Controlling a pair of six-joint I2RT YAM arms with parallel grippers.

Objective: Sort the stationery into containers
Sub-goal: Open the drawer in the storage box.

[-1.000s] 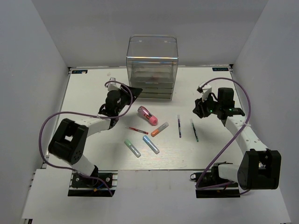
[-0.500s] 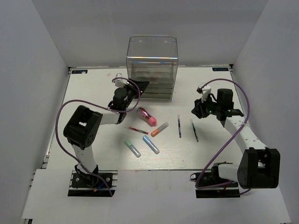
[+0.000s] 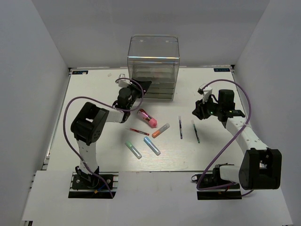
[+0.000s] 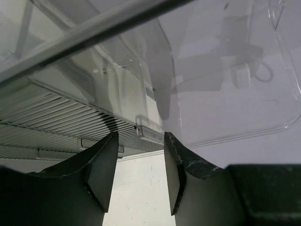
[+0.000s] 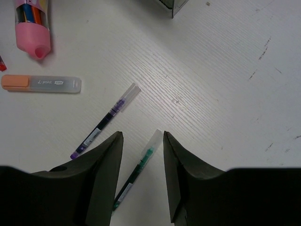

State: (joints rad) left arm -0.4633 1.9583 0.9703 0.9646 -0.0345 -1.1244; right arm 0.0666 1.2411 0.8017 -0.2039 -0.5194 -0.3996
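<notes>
The clear cabinet (image 3: 153, 59) stands at the back, its shallow drawers (image 3: 155, 87) stacked low. My left gripper (image 3: 141, 87) is open at the drawers' left front corner. In the left wrist view its fingertips (image 4: 139, 141) flank a small clear drawer tab (image 4: 148, 133) and hold nothing. Stationery lies on the table: pink-ended pen case, red pen (image 3: 139, 132), orange marker (image 3: 161, 130), green marker (image 3: 133, 150), light-blue marker (image 3: 151, 146), purple-tipped dark pen (image 3: 180, 127). My right gripper (image 3: 199, 111) hangs open (image 5: 142, 136) above the green-tipped dark pen (image 5: 136, 172), apart from it.
White walls close in the table (image 3: 94, 94) on the left, back and right. In the right wrist view the purple-tipped pen (image 5: 103, 122), the orange marker (image 5: 42, 83) and the pink-ended pen case lie left of the fingers. A cabinet corner (image 5: 171, 4) shows at the top.
My left gripper has moved a little right and back at the cabinet's drawers. The right gripper has shifted only slightly left. No pen has moved.
</notes>
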